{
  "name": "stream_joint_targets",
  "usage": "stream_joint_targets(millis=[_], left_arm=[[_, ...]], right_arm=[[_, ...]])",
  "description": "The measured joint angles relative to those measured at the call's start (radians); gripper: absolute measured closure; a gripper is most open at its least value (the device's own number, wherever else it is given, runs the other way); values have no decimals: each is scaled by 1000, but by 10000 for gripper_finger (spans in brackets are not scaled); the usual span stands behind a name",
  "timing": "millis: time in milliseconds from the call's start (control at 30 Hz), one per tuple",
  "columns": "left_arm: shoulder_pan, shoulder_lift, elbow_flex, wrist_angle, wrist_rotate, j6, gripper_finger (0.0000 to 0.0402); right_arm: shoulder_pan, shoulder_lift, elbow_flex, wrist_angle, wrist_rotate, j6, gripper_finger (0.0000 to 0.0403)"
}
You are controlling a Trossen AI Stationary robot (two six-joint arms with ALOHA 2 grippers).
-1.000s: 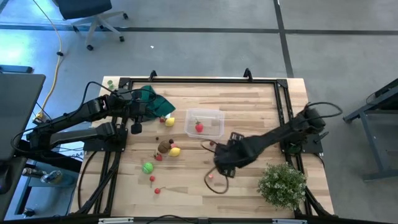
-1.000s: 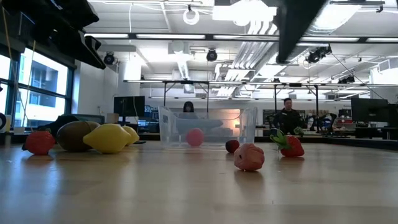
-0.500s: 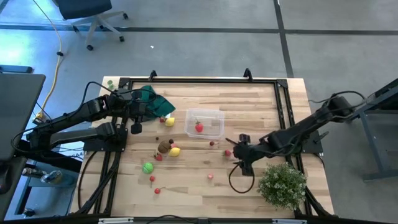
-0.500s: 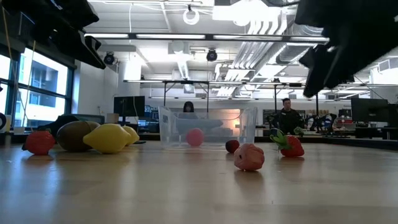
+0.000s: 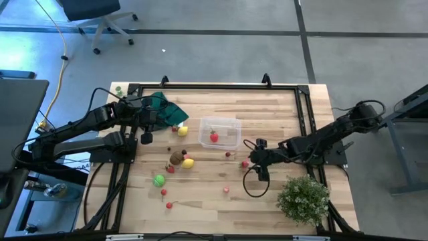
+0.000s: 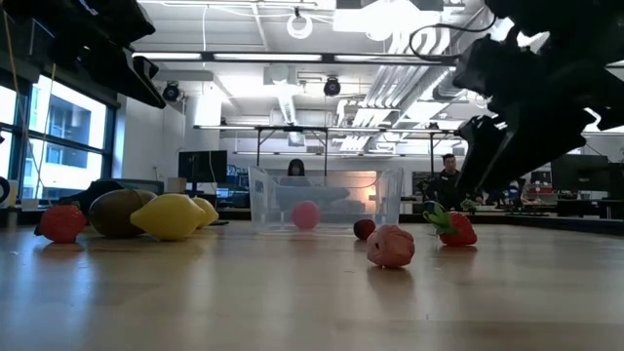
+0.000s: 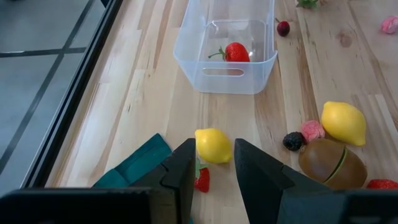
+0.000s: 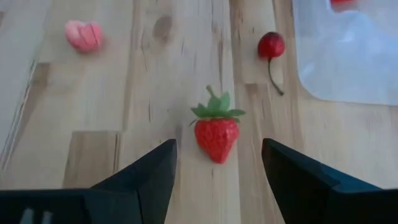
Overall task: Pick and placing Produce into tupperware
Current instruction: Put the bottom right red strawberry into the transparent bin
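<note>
The clear tupperware (image 5: 221, 132) stands mid-table with one red strawberry (image 7: 236, 51) inside. Loose produce lies around it: a lemon (image 5: 182, 131), a brown kiwi (image 5: 176, 158), a second lemon (image 5: 188, 163), a green piece (image 5: 158, 179), a pink piece (image 5: 227, 189), a cherry (image 8: 271, 45) and a strawberry (image 8: 216, 134). My right gripper (image 5: 254, 156) hovers open right of the tub; in its wrist view that strawberry lies just ahead between the fingers (image 8: 219, 148). My left gripper (image 7: 211, 158) waits open over the green cloth's edge, the first lemon (image 7: 213, 145) just beyond it.
A dark green cloth (image 5: 165, 107) lies at the far left and a bushy pale-green plant (image 5: 304, 198) at the near right corner. A black frame (image 5: 304, 114) borders the table. Small red pieces (image 5: 169, 205) lie near the front. People stand in the room behind (image 6: 449, 180).
My right gripper has drawn back from beside the pink piece toward the table's right, then shifted a little toward the far edge and come lower, ending at the loose strawberry. The produce and the tub have stayed in place.
</note>
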Motion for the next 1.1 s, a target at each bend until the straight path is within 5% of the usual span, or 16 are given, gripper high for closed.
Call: stream_joint_targets(millis=[900,1100], left_arm=[[0,0,0,0,0,0,302],[0,0,0,0,0,0,302]], right_arm=[[-45,182,-32,214,-71,-23,174],[-47,183,-31,222,-75,-23,199]])
